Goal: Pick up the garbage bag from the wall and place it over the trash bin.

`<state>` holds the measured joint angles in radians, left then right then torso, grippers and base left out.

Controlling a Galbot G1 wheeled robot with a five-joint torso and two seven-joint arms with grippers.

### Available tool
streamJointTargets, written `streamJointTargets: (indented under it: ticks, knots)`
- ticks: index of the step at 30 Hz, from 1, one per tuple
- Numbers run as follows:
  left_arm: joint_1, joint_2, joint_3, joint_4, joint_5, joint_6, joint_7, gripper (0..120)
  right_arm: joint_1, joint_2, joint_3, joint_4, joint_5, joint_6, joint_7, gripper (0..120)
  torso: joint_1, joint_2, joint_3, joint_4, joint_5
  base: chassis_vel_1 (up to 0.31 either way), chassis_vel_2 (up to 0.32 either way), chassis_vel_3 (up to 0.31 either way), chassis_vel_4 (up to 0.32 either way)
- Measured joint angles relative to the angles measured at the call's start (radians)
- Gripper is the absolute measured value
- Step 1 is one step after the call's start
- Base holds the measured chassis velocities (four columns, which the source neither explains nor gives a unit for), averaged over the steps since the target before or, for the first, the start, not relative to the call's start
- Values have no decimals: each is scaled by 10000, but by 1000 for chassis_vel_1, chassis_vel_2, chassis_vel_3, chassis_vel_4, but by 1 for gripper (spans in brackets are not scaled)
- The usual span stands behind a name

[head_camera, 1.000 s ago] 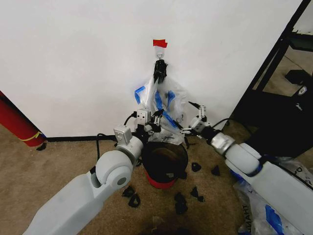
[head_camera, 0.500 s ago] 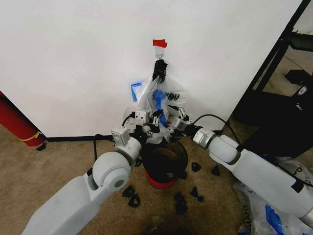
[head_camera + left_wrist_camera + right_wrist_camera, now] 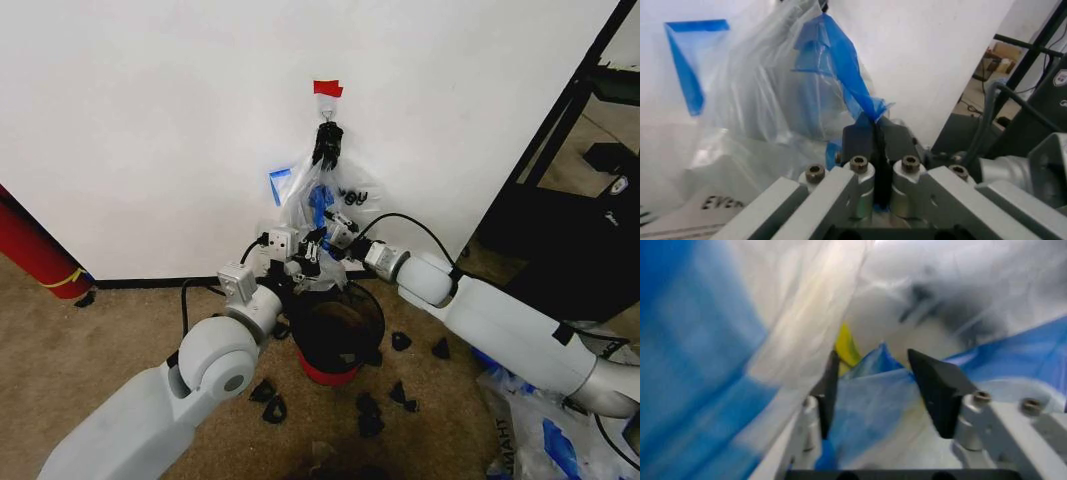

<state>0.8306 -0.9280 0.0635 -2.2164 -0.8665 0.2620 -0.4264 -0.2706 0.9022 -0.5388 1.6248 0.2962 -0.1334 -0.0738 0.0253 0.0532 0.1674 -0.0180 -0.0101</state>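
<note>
Now best kept gentle: left hand [image 3: 875, 165] clenched on a blue fold of the garbage bag [image 3: 318, 200], hung from the hook on the wall [image 3: 150, 120] above the trash bin [image 3: 335, 335]. Right hand [image 3: 873, 390] closing, plastic between fingers; yellow mark visible from that wrist alone.

Your right gripper [image 3: 335, 224] has swung in from the right into the garbage bag [image 3: 305, 195], its fingers [image 3: 933, 385] now straddling a fold.
</note>
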Motion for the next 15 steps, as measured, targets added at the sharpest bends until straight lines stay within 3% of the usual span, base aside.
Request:
streamJointTargets:
  ticks: [10,15]
  knots:
    - [150,84,-147,-154,11,-14,22,0,-261,-620,254,454,27,-852,345,0,0,0,-1,-1,0,0,0,0,0]
    - [192,107,-188,-221,4,-15,22,0,-384,-632,401,626,208,-1472,759,0,0,0,-1,-1,0,0,0,0,0]
